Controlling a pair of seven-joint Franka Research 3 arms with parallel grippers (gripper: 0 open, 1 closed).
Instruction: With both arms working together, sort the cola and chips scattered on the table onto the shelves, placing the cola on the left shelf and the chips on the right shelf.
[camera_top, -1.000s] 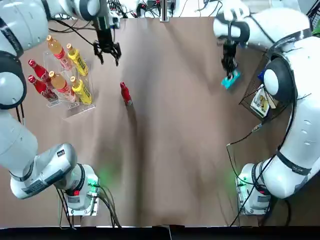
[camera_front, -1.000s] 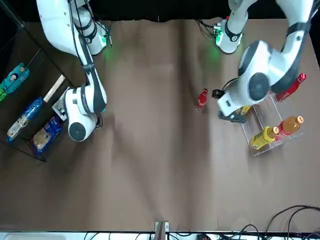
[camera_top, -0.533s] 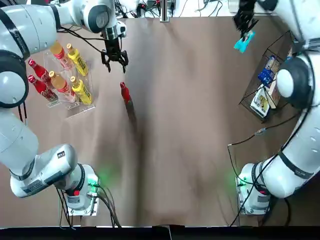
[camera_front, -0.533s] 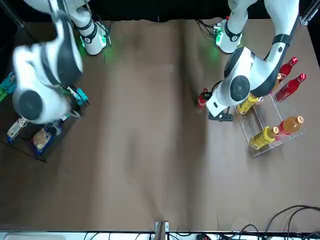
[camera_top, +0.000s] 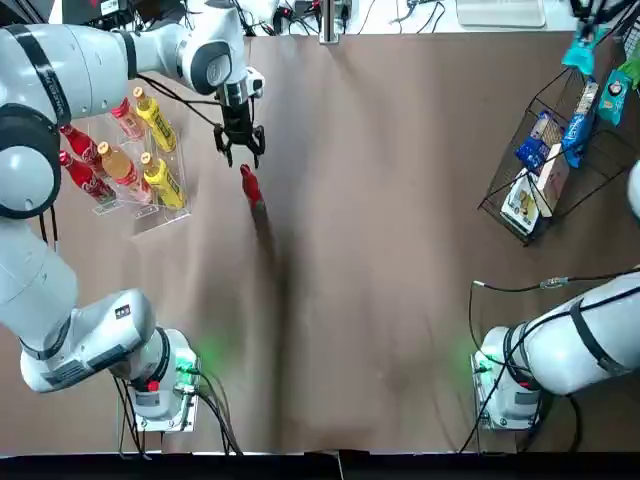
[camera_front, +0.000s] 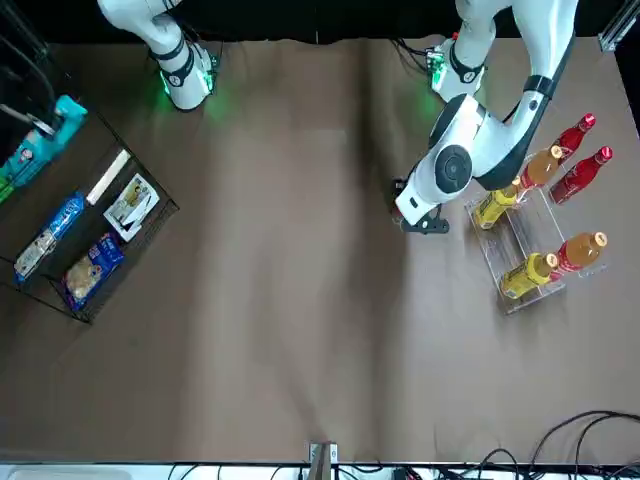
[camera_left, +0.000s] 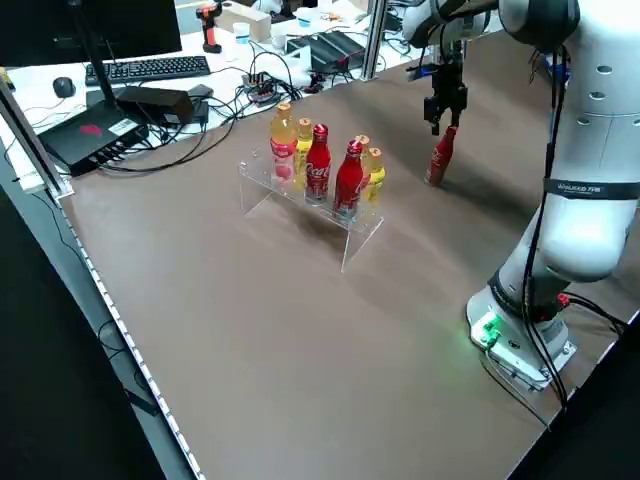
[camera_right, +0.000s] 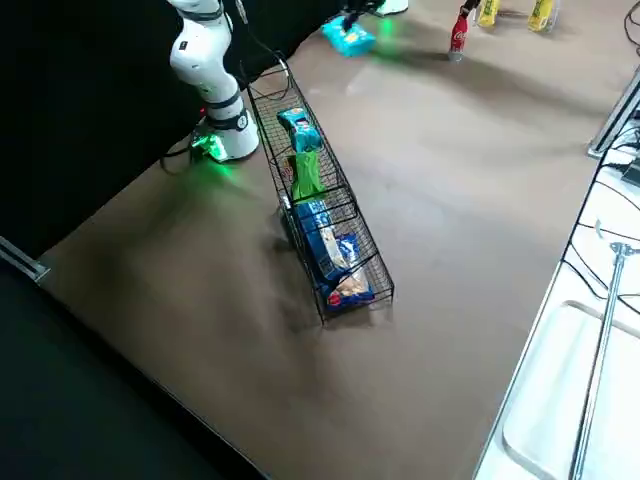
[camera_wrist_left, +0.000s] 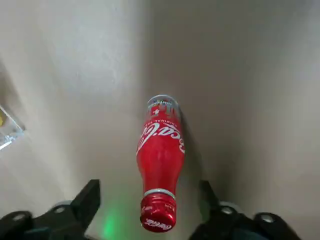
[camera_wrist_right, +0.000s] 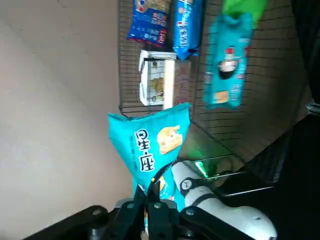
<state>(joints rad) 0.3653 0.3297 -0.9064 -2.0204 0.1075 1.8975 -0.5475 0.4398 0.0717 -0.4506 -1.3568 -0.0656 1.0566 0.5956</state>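
Observation:
One cola bottle (camera_top: 250, 187) stands upright on the brown table (camera_top: 380, 300), right of the clear left shelf (camera_top: 135, 212). My left gripper (camera_top: 240, 150) hovers just above it, open; in the left wrist view the bottle (camera_wrist_left: 160, 155) sits between the spread fingers (camera_wrist_left: 90, 197). Two more cola bottles (camera_top: 80, 160) stand in the left shelf. My right gripper (camera_wrist_right: 150, 197) is shut on a teal chips packet (camera_wrist_right: 150, 145), held high at the far right (camera_top: 581, 52) over the black wire right shelf (camera_top: 500, 222). A teal packet (camera_wrist_right: 227, 65) and a green packet (camera_right: 307, 175) lie in that shelf.
Orange-and-pink bottles (camera_top: 120, 165) and yellow bottles (camera_top: 160, 180) share the clear rack. Larger blue and white packages (camera_right: 325, 240) lie in the wire basket. Cables and a keyboard (camera_left: 150, 68) sit beyond the table's far edge.
My right arm lifted the teal packet from the table and carried it far and right, over the wire basket. My left gripper moved from beside the rack to just above the standing cola.

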